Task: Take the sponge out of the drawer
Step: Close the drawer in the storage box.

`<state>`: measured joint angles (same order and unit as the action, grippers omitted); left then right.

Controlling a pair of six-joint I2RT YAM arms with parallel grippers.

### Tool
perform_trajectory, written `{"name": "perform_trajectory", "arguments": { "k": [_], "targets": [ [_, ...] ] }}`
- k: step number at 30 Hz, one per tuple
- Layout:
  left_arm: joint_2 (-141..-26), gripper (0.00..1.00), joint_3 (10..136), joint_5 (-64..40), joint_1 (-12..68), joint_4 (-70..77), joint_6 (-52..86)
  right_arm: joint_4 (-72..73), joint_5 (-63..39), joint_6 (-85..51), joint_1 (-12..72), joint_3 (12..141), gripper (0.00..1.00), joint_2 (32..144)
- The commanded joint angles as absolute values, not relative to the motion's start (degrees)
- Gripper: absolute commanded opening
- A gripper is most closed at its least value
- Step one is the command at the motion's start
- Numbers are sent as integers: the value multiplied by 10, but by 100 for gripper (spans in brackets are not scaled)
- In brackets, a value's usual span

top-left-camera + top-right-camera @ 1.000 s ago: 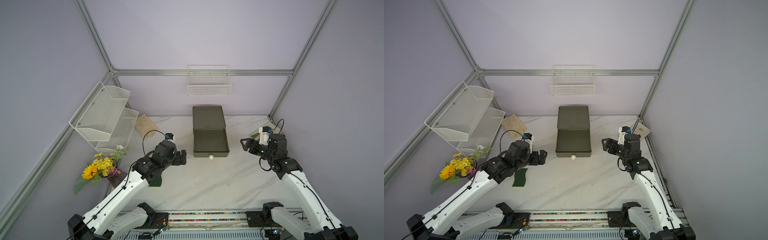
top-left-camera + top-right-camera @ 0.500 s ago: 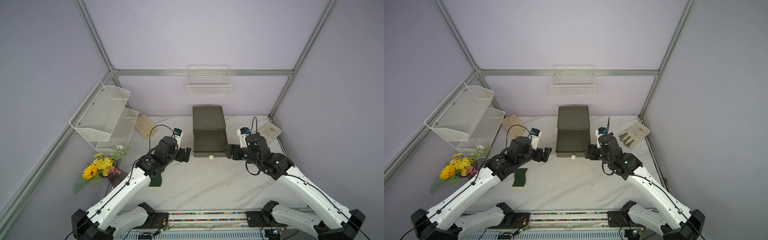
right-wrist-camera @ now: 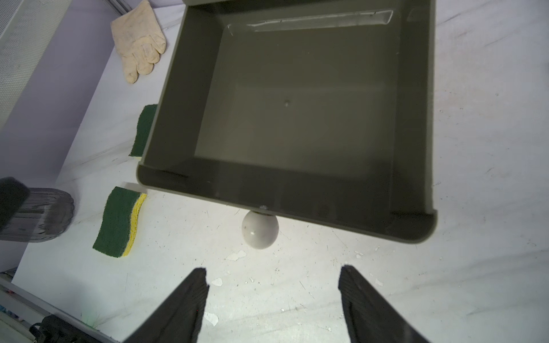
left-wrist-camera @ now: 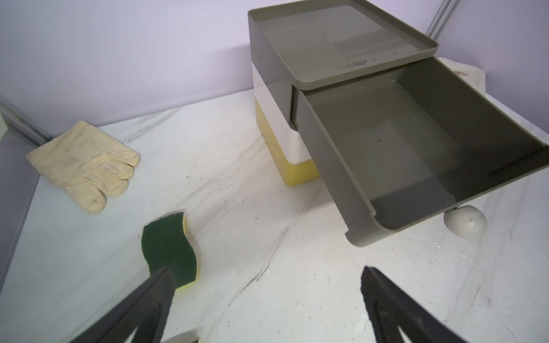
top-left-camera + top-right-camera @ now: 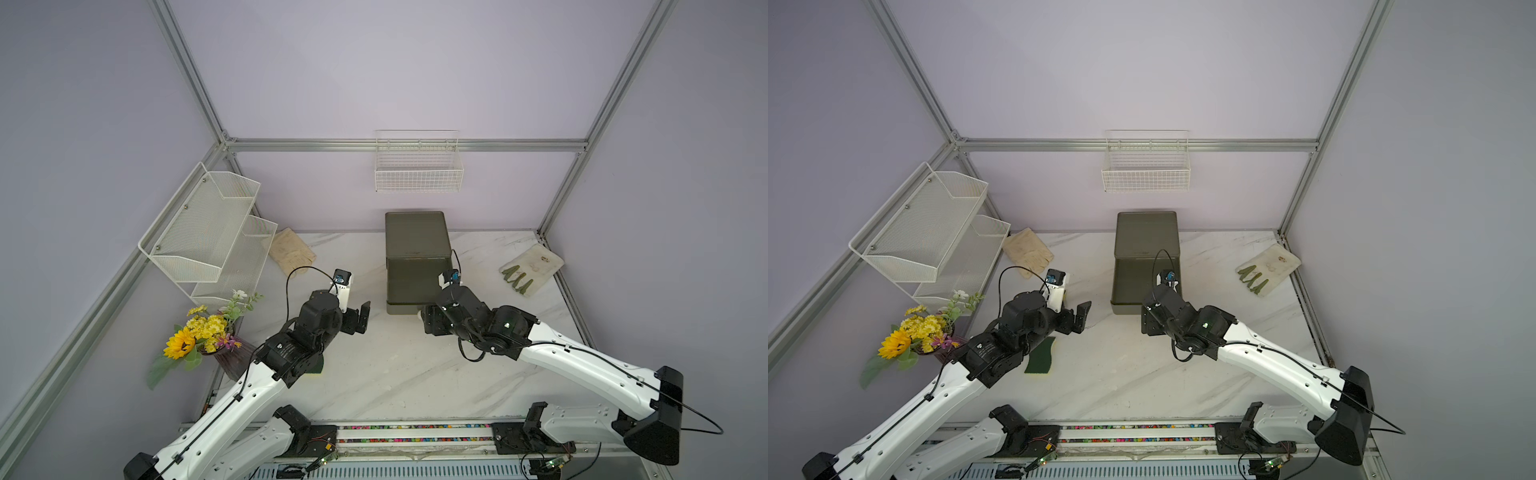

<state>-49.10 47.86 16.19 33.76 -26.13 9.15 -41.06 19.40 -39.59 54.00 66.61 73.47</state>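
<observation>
No text, label or number is legible.

Drawer point(image 3: 184, 89) juts out — knob point(image 3: 260, 229) foremost.

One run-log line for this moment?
drawer: open, empty | sponge: on table, outside drawer | left end effector: open, empty | right end effector: open, facing drawer knob

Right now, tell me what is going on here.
The olive-green plastic drawer stands pulled out and empty. A green-and-yellow scouring sponge lies on the white marble table. The left gripper hangs open near it, holding nothing. The right gripper faces the drawer's round white knob with jaws apart, not touching it.
</observation>
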Motion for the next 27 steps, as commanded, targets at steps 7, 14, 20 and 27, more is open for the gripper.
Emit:
{"name": "perform_trajectory", "arguments": {
  "k": [7, 14, 20, 27],
  "targets": [
    [-483, 100, 476, 185, 334, -243, 77, -384, 231, -426, 555, 654, 68, 774],
    [-486, 100, 476, 188, 334, -244, 73, -384, 255, -425, 555, 673, 63, 824],
    [-490, 100, 477, 190, 334, -244, 72, -375, 266, -420, 555, 685, 60, 843],
    [-493, 100, 478, 191, 334, -246, 72, -365, 264, -417, 555, 702, 55, 865]
  ]
}}
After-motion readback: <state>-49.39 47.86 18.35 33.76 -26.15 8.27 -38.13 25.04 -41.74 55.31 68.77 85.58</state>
